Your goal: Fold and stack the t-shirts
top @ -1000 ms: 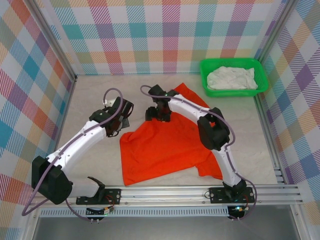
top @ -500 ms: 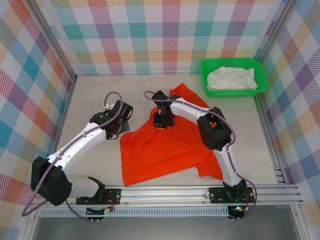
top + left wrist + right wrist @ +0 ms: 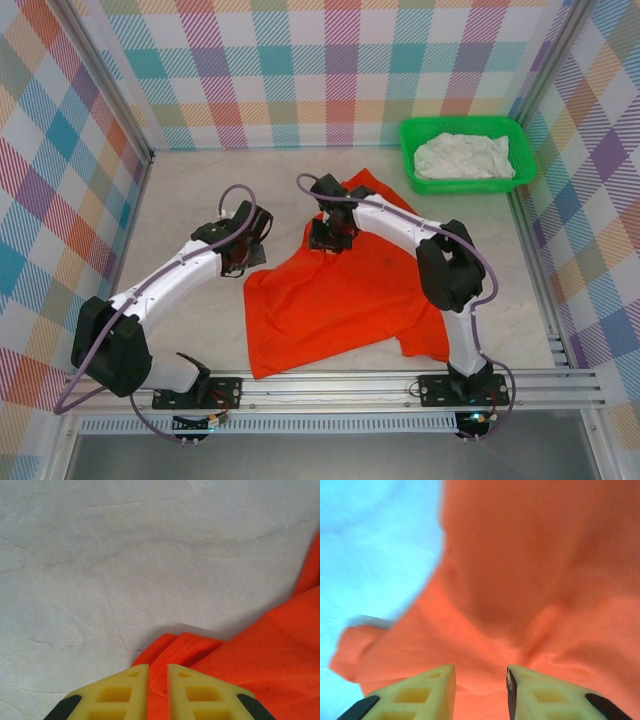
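The orange-red t-shirt lies spread and rumpled on the middle of the table. My left gripper is at its upper left corner. In the left wrist view that gripper is slightly open above a folded hem of the orange t-shirt. My right gripper is low over the shirt's far edge, near the collar. There its yellow fingers stand apart, open, over wrinkled orange cloth. The white t-shirt lies bunched in the green basket.
The green basket stands at the far right corner. Bare pale tabletop stretches left of and beyond the orange shirt. Checked walls close off the left, far and right sides. A metal rail runs along the near edge.
My left gripper moved right and nearer, over the shirt's left corner. The right gripper shifted slightly right and nearer. The orange shirt's left side has slid to the right.
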Tool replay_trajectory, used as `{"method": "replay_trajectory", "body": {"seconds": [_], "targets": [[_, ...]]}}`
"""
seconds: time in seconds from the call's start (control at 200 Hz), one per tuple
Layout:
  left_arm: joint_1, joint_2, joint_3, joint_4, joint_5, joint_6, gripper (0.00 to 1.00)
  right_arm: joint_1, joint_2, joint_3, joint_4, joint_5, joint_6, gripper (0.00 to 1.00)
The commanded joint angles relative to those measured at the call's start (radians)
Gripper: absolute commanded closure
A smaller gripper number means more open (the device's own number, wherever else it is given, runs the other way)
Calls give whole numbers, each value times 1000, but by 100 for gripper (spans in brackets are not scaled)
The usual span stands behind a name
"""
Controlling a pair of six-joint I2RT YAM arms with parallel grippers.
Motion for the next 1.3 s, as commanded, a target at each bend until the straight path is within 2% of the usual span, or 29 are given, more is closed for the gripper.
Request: {"method": "replay_trajectory", "body": {"seconds": [0.0, 0.265, 0.38, 0.515, 0.62, 0.72, 0.84, 0.97, 1.06, 1.12, 1.155, 1.295], "targets": [[10, 43, 6, 14, 13, 2, 86, 4, 60, 129, -43, 6, -7, 68], [13, 39, -19, 32, 12, -3, 86, 10, 202, 305, -123, -17, -20, 71], [18, 41, -26, 46, 26, -6, 86, 10, 250, 349, -163, 13, -23, 71], [18, 56, -40, 65, 55, -6, 86, 10, 258, 314, -185, 65, -28, 70], [18, 86, -50, 90, 102, -6, 85, 10, 222, 224, -167, 95, -26, 69], [17, 121, -81, 138, 167, -11, 82, 10, 182, 149, -137, 106, -24, 66], [9, 162, -120, 201, 222, -20, 71, 10, 173, 121, -131, 114, -28, 66], [-9, 212, -132, 269, 275, -13, 60, 10, 181, 97, -113, 105, -21, 73], [-22, 261, -126, 310, 331, -8, 58, 10, 183, 85, -108, 110, -19, 81], [-38, 294, -125, 337, 360, -6, 60, 9, 180, 79, -109, 118, -20, 85], [-49, 311, -124, 354, 376, -4, 65, 8, 177, 78, -109, 122, -22, 87], [-75, 350, -107, 385, 378, -2, 100, 5, 169, 69, -106, 133, -24, 94]]}}
